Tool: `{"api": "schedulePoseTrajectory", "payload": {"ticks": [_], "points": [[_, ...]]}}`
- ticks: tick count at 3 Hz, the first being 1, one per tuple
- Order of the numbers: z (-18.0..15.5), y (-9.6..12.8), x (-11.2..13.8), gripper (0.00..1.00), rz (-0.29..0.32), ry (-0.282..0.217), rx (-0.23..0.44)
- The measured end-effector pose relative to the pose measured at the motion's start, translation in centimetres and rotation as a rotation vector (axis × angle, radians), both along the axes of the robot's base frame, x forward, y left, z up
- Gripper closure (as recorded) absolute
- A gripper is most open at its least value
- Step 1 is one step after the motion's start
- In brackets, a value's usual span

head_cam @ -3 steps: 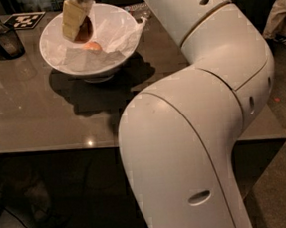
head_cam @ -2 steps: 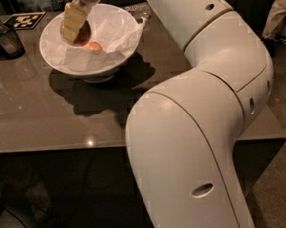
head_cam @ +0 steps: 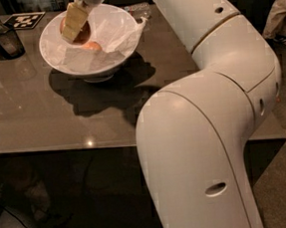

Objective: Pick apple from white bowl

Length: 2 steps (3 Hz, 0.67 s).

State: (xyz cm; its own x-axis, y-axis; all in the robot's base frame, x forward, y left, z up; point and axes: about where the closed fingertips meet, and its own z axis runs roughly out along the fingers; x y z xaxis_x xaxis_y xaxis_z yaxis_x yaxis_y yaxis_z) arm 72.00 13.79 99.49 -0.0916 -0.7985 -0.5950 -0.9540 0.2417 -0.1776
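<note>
The end effector (head_cam: 75,27) is up at 11 o'clock in the view, down inside the white bowl (head_cam: 47,53). It sits right against the apple (head_cam: 84,35), its tan blocky face covering part of the fruit. Whether it has a grip or is merely touching, I cannot tell.

The apple is deep red, round, and sits high in the bowl toward 10 o'clock. Just beside it, at its 5 o'clock, lies a paler orange apple (head_cam: 93,46) on crumpled white paper (head_cam: 113,33). The bowl is wide, glossy and on a small foot.

The counter (head_cam: 33,115) is a dark, polished slab catching light spots and the bowl's shadow. At the bowl's 9 o'clock stands a dark cup (head_cam: 7,42), with a black-and-white marker (head_cam: 23,20) behind it. The smooth white arm (head_cam: 222,104) fills the right side over grey floor (head_cam: 284,183).
</note>
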Motion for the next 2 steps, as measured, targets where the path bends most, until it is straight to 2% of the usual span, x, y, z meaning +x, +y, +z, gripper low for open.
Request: {"api": "schedulePoseTrajectory", "payload": {"ticks": [1, 2], "points": [[0.48, 0.22, 0.23, 1.00, 0.044, -0.025, 0.069], [0.48, 0.22, 0.23, 1.00, 0.044, -0.025, 0.069]]}}
